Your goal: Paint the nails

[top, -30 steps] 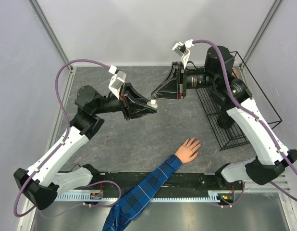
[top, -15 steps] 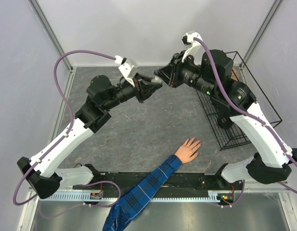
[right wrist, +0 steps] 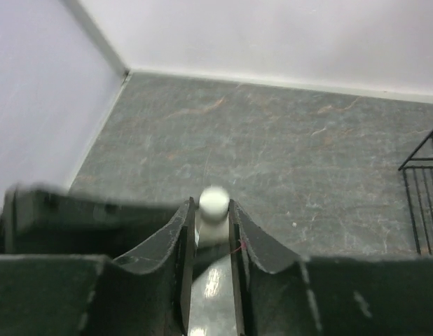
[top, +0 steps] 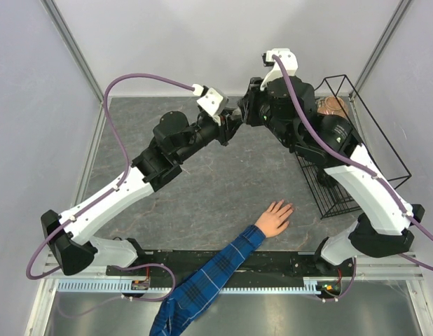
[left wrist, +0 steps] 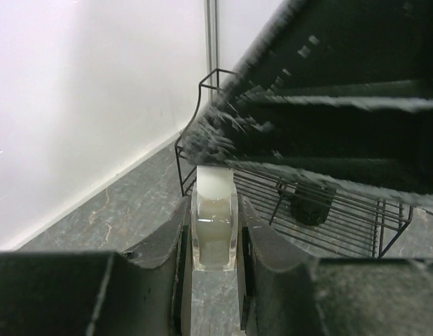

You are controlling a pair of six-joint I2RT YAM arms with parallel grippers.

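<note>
The left gripper (left wrist: 214, 210) is clamped narrow on a small clear bottle (left wrist: 214, 241), and the right gripper (right wrist: 212, 210) is open around its white cap (right wrist: 214, 201) — the two meet above the far side of the table (top: 202, 196). The nails (top: 287, 206) are well apart from them — on a hand (top: 274, 218) lying flat near the front edge.

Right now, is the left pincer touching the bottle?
Touching. Left wrist view: the left pincer's fingers press both sides of the bottle. The right pincer is open around its cap.

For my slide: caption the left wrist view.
Left gripper shut on a small clear bottle with a white cap, wire rack behind.
</note>
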